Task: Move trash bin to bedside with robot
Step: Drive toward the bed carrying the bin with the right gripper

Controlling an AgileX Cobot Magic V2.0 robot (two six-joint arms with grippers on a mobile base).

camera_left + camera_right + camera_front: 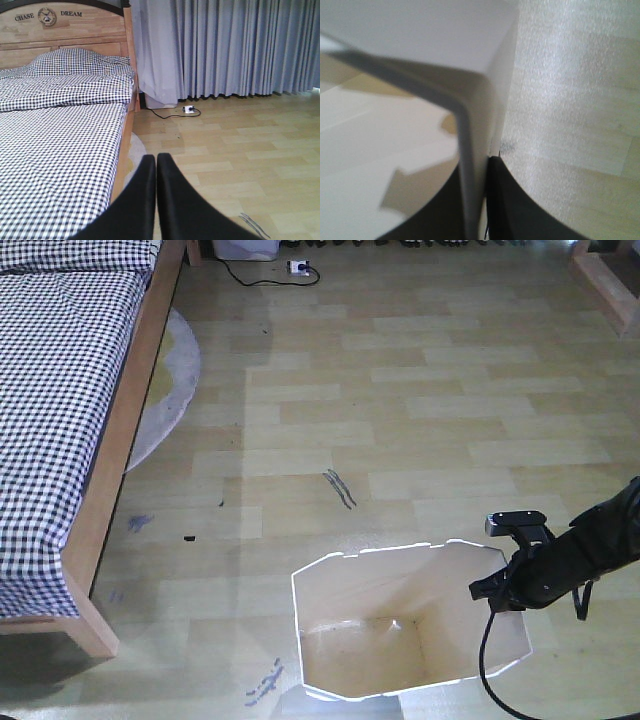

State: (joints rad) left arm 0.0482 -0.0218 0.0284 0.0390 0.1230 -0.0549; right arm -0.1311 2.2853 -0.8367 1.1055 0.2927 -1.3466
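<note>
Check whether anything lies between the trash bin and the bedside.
Nothing solid: only bare floor with scuff marks separates the trash bin from the bed. The rug lies farther along the bed.

— How many things around you?
— I count one trash bin (345, 590), one bed (60, 390), one round rug (172, 370), one power strip (298, 267), one pillow (65, 60).
— End effectors?
— Two: my left end effector (156, 158), my right end effector (498, 592).
</note>
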